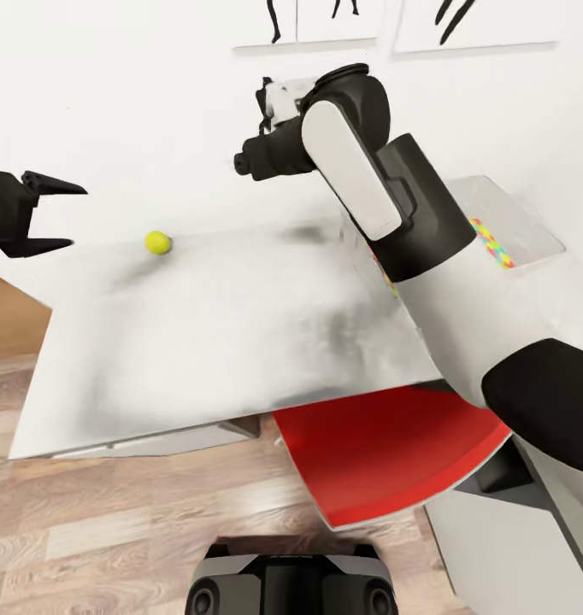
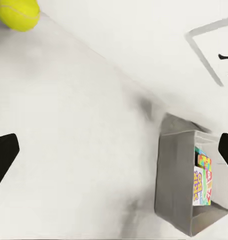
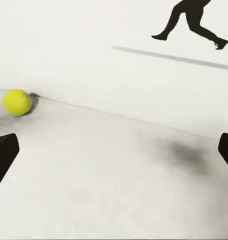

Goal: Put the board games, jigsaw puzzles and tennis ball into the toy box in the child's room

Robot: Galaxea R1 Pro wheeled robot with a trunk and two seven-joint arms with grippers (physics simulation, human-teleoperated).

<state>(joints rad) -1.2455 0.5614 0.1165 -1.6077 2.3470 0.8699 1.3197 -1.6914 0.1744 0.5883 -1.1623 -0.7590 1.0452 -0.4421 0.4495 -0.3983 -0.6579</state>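
**Ball loose on table, both grippers empty**

We see one tennis ball on the grey table, near the far edge by the wall. It touches neither gripper. In the head view the left gripper hangs off the table's left end w/ its fingers spread wide and nothing betw. them; the ball sits to the right of those fingertips, near but clearly apart. In the left wrist view the ball lies at the frame corner, well away from both dark fingertips.

The right gripper is raised above the table's far side, to the right of the ball. From the head view we can't tell its jaw state, but the right wrist view shows its fingertips at opposite frame edges, so spread wide, nothing held. The ball there rests on the table near the wall, apart from the fingers.

One toy box: open-topped, grey-walled, standing on the table's right end by the wall. In the left wrist view it holds colourful boxed items lying flat; at least two faces show, exact count we can't tell. In the head view the box is partly behind the right arm, w/ a multicolour edge showing inside.

A red flat shape lies below the table's near edge. Count: 1 ball, 1 toy box, 2 grippers.
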